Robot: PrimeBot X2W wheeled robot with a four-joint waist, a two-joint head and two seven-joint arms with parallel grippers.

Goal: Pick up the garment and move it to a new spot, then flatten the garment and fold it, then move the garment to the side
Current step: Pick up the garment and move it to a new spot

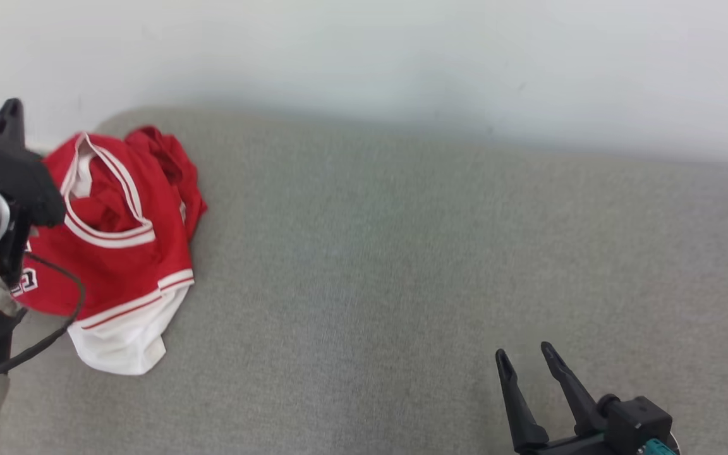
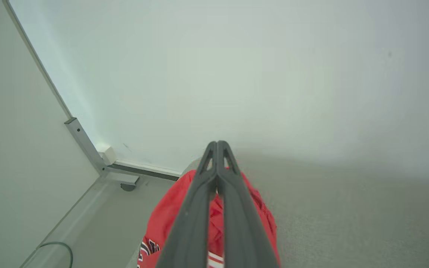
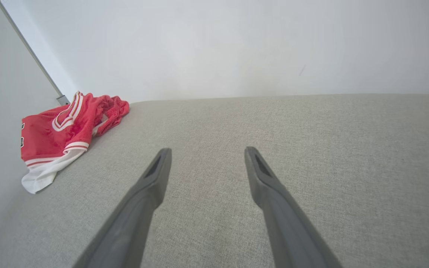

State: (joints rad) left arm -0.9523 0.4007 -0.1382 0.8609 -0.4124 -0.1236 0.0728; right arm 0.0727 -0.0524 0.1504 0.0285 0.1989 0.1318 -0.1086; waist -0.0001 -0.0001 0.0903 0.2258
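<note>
The left gripper (image 2: 217,143) has its fingers pressed together right over the crumpled red garment (image 1: 124,253), which lies at the far left corner of the grey padded surface (image 1: 402,284). Whether cloth is pinched, I cannot tell. A thin pinch may slip on lifting. The right gripper (image 3: 207,149) stands apart, well away, too far to help.
</note>
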